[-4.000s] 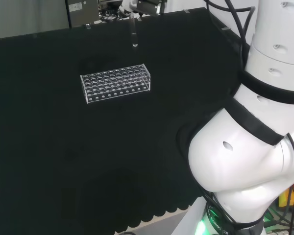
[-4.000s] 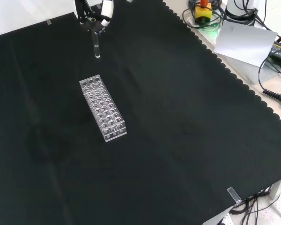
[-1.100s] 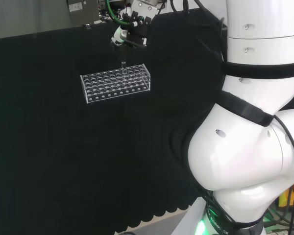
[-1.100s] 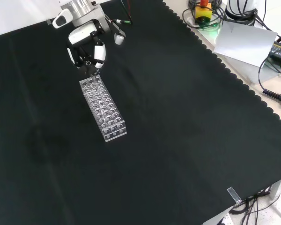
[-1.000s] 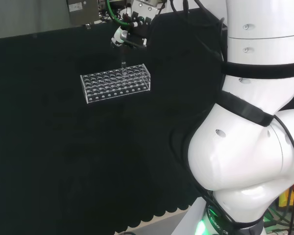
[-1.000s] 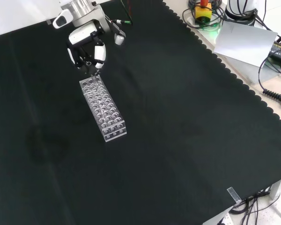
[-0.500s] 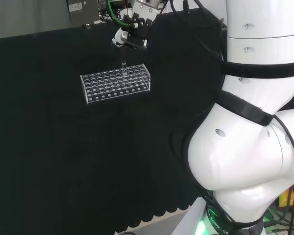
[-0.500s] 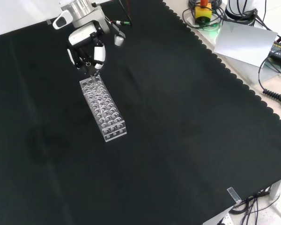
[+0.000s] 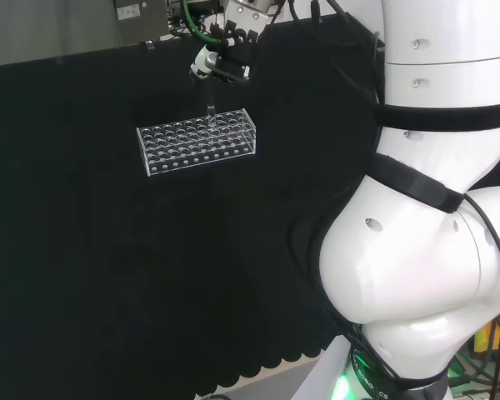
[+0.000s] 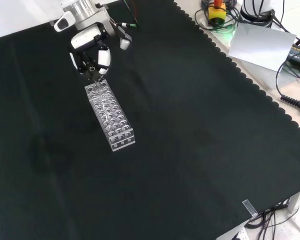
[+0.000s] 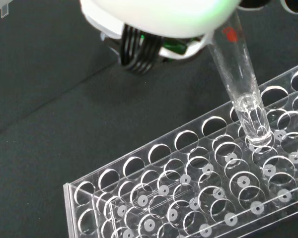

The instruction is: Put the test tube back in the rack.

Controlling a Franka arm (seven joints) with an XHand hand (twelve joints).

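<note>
A clear plastic rack (image 9: 197, 142) with several rows of holes lies on the black cloth. In the front view the rack (image 10: 110, 115) runs lengthwise, and the hand (image 10: 90, 47) hovers over its far end. The hand (image 9: 225, 57) has its fingers curled round a clear test tube (image 9: 209, 108) that hangs nearly upright. In the wrist view the test tube (image 11: 243, 94) leans a little and its rounded bottom is just above the holes of the rack (image 11: 179, 198), near one long edge. A blurred white part of the hand (image 11: 159, 12) hides the tube's top.
The arm's white links (image 9: 425, 250) take up the head view's right. Beyond the cloth's scalloped edge in the front view lie a sheet of paper (image 10: 262, 42), cables and an orange-topped device (image 10: 217, 11). A small clear piece (image 10: 248, 206) sits at the cloth's near corner.
Four seconds ago the hand held the tube above the cloth beyond the rack; it has since come over the rack's end and lowered the tube. In the last second it has shifted only slightly.
</note>
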